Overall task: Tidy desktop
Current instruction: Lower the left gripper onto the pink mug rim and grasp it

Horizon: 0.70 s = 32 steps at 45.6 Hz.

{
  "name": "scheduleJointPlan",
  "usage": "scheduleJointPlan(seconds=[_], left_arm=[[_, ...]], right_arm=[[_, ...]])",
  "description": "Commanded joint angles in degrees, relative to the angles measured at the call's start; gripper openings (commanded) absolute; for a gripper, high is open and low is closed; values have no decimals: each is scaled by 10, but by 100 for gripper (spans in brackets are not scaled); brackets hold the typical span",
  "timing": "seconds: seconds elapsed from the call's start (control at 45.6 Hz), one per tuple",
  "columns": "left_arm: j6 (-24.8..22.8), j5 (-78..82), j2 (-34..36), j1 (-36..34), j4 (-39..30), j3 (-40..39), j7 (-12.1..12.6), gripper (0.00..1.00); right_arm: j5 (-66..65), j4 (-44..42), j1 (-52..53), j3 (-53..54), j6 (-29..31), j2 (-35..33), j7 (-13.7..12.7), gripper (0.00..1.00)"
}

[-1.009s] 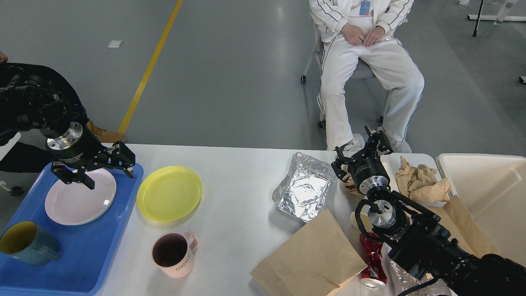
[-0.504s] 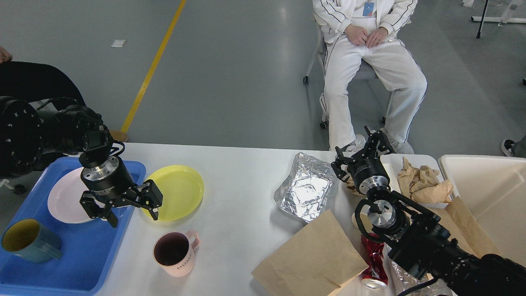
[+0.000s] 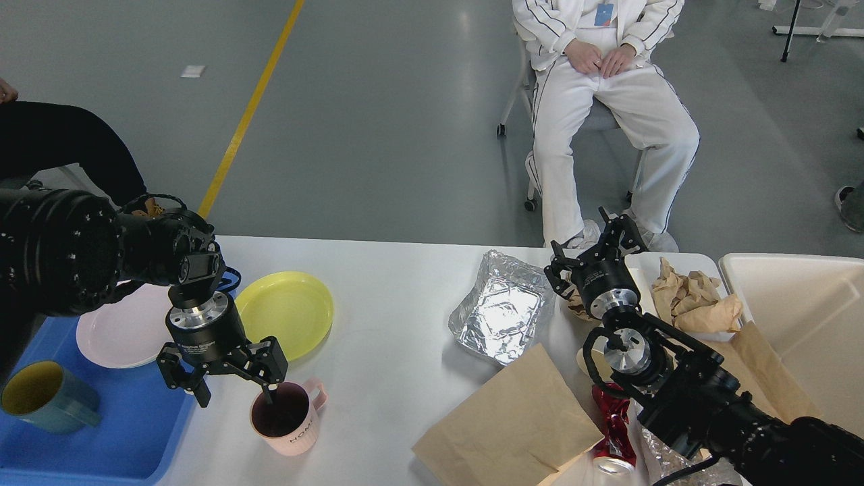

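The white desktop (image 3: 391, 337) fills the lower part of the head view. My left gripper (image 3: 236, 395) is open and points down at the pink mug (image 3: 290, 422). Its right finger reaches inside the mug's rim and its left finger is outside, over the edge of the blue tray (image 3: 135, 432). The tray holds a pale pink plate (image 3: 115, 331) and a blue mug with a yellow inside (image 3: 40, 405). A yellow plate (image 3: 287, 314) lies on the table beside the tray. My right gripper (image 3: 594, 246) is open and empty, between a foil container (image 3: 503, 314) and crumpled brown paper (image 3: 695, 300).
A flat brown paper bag (image 3: 513, 418) and a crushed red can (image 3: 611, 425) lie at the front right. A cream bin (image 3: 803, 317) stands at the right edge. A person in white (image 3: 601, 101) sits on a chair behind the table.
My left gripper moved from above the pale plate on the tray to the right and toward me, down to the pink mug. The right arm has not moved.
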Motion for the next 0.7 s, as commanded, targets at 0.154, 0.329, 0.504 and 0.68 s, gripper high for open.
scheduleJointPlan(seconds=[0.154, 0.329, 0.504, 0.68], left_arm=[[0, 0, -21, 16, 9, -3, 0, 96], [0, 1, -39, 37, 9, -15, 0, 78], [0, 1, -40, 38, 10, -15, 10, 46], [0, 1, -40, 38, 11, -16, 10, 32]], right_arm=[[0, 0, 0, 0, 0, 0, 0, 100], [0, 0, 0, 0, 0, 0, 0, 100], [0, 1, 0, 0, 0, 0, 0, 100], [0, 0, 0, 0, 0, 0, 0, 100]])
